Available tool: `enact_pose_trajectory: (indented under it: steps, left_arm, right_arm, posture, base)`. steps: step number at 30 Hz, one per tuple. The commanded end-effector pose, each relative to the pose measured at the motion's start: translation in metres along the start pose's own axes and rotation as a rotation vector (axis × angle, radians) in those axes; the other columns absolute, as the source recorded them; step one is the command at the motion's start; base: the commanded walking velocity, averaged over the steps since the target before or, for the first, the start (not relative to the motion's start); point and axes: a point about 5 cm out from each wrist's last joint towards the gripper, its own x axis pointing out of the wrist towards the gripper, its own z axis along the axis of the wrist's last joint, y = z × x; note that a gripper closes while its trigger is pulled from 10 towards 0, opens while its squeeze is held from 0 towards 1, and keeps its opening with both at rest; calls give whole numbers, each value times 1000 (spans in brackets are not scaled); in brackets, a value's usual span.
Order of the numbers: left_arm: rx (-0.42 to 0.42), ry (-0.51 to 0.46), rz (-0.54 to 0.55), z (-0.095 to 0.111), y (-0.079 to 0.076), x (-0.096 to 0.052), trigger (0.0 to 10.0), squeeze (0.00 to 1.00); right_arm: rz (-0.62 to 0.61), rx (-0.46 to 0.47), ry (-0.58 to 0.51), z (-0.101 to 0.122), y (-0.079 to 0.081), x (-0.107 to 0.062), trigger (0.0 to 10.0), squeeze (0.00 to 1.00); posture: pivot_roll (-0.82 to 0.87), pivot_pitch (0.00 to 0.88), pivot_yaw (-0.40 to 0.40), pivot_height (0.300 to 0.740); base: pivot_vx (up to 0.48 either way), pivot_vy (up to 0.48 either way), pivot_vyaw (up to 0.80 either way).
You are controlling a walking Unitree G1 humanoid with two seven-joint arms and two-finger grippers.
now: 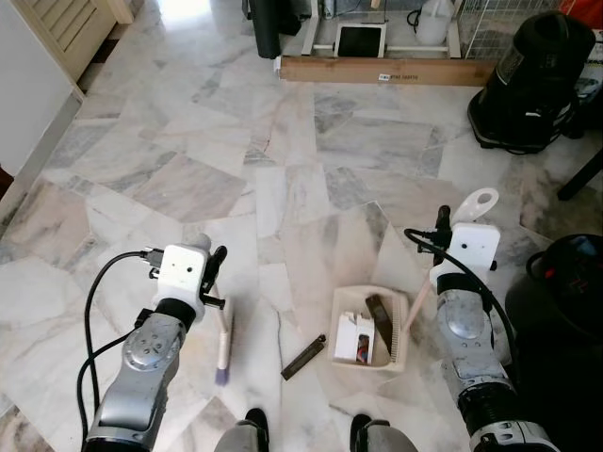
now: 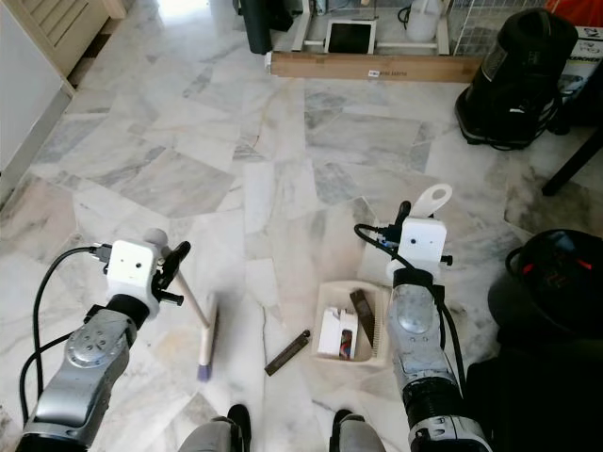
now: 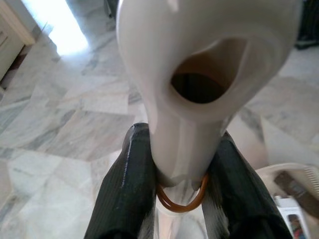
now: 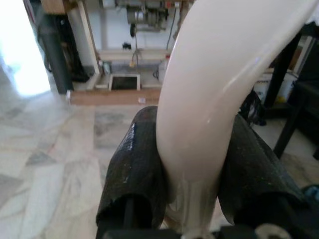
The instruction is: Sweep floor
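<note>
My left gripper is shut on the cream handle of a hand brush, whose head rests on the marble floor with a purple tip nearest me. In the left wrist view its fingers clamp the handle just below its hanging hole. My right gripper is shut on the upright cream handle of a dustpan, and the right wrist view shows fingers pressed on that handle. The pan sits on the floor holding a white box and a dark brown strip. A dark stick lies on the floor between brush and pan.
A black vacuum cleaner stands at the far right, a long cardboard box lies across the back, and a black bin sits close on my right. A louvred door is at the far left. My feet are just below.
</note>
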Motion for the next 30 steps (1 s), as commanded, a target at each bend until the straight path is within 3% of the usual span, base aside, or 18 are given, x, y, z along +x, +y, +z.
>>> enact_pose_trajectory:
  steps: [1,9,23,26,27,30]
  left_arm:
    - [15,-28,12,1,1,1,10000,0]
    - [-21,-99,22,7,-3,7,10000,0]
    - [-31,-152,14,12,-6,12,10000,0]
    - [-61,-170,13,15,-7,12,10000,0]
    - [-160,-192,24,22,-6,14,10000,0]
    - [-245,-252,37,37,-3,17,10000,0]
  right_arm:
    - [-2,43,-30,10,4,3,10000,0]
    - [21,115,-20,14,7,0,10000,0]
    - [57,132,20,9,6,-9,10000,0]
    - [66,130,21,10,6,-9,10000,0]
    - [68,129,24,10,6,-9,10000,0]
    - [72,125,33,8,5,-9,10000,0]
  posture:
    - [67,174,65,740]
    - [59,136,53,740]
    - [40,91,46,740]
    - [38,87,42,740]
    - [39,85,39,740]
    - [46,83,35,740]
  base:
    - [0,0,0]
    - [0,0,0]
    - [0,0,0]
    - [0,0,0]
    - [0,0,0]
    - [0,0,0]
